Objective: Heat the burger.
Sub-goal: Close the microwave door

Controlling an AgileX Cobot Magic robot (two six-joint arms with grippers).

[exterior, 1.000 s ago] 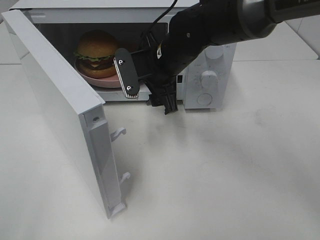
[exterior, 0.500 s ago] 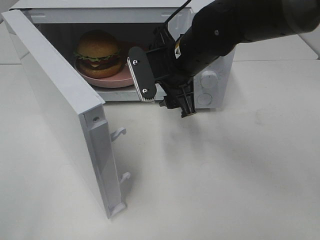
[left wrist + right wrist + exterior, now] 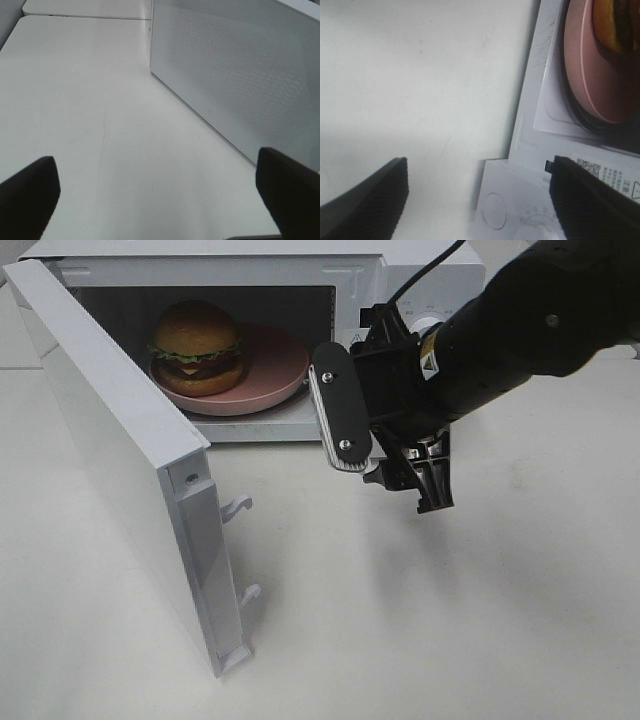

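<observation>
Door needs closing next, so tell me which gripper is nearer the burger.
Right. The right gripper hangs just outside the open microwave, front-right of the burger. The left gripper is out of the high view, beside a white perforated panel, no burger in sight.

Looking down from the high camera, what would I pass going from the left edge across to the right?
microwave door, swung open → burger → right end effector, open and empty → black robot arm

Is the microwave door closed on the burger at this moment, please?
No, the microwave door stands wide open, and the burger on its pink plate is plainly visible inside.
</observation>
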